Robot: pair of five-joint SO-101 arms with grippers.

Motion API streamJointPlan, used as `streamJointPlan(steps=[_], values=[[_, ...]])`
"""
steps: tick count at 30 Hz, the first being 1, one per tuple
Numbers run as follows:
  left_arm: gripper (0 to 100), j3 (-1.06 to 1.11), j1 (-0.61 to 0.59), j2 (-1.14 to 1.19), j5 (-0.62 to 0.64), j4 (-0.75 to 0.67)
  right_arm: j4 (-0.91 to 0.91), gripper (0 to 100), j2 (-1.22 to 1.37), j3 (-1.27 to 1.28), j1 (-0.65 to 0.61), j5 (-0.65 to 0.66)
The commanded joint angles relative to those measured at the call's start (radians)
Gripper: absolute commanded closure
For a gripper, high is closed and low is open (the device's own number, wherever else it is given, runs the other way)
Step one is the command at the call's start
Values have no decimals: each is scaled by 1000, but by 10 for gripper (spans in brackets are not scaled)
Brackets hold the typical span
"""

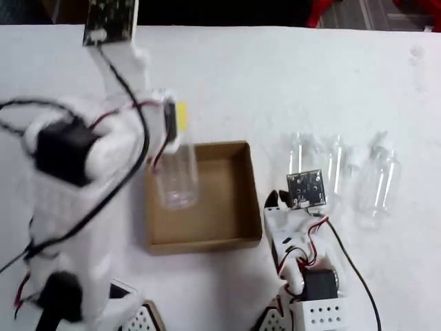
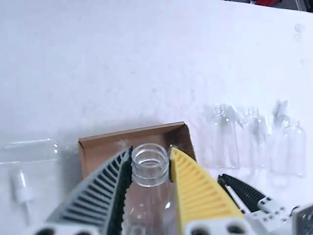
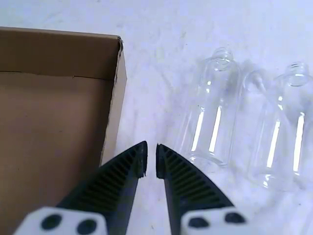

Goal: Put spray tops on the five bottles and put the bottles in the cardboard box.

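My left gripper (image 2: pixel 149 152) (image 1: pixel 171 125) is shut on the neck of a clear bottle (image 2: pixel 149 169) with no spray top. The bottle (image 1: pixel 177 174) hangs upright over the left edge of the open cardboard box (image 1: pixel 207 227) (image 2: pixel 105 144). Three more clear bottles (image 1: pixel 301 155) (image 1: pixel 335 164) (image 1: pixel 380 181) stand to the right of the box. My right gripper (image 3: pixel 150 159) (image 1: pixel 271 201) is slightly open with nothing in it, low by the box's right wall (image 3: pixel 113 103), short of two topless bottles (image 3: pixel 215 112) (image 3: pixel 286 127).
In the left wrist view another clear bottle (image 2: pixel 29 149) lies on the white table left of the box, with a white spray top (image 2: pixel 22 188) beside it. The right arm's black fingers (image 2: pixel 244 192) show near the box. Cables trail from both arms.
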Motion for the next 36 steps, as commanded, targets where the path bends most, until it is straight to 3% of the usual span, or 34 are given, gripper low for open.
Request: streamJointPlan(steps=[1,5,12,15,18,21,28,36], values=[[980,229,13,-206,-161,-63,5,977,-1,9,-7,11],[980,562,-5,-404,-201,-316,5,977,-1,9,-7,11],[980,1254,-39,-802,-198,-994,5,977,-1,9,-2,11],[980,1513,-91,-938,-201,-1206,5,977,-1,9,-2,11],[980,1708,-125,-1032,-219,-1318,5,977,-1,9,-5,11],[980,1860,-133,-1095,-324,-1419,5,977,-1,9,-5,11],[980,2170,-130,-1145,-445,-1827,5,977,-1,9,-7,11],[980,2219,-127,-1139,-370,-1854,5,977,-1,9,-7,11]])
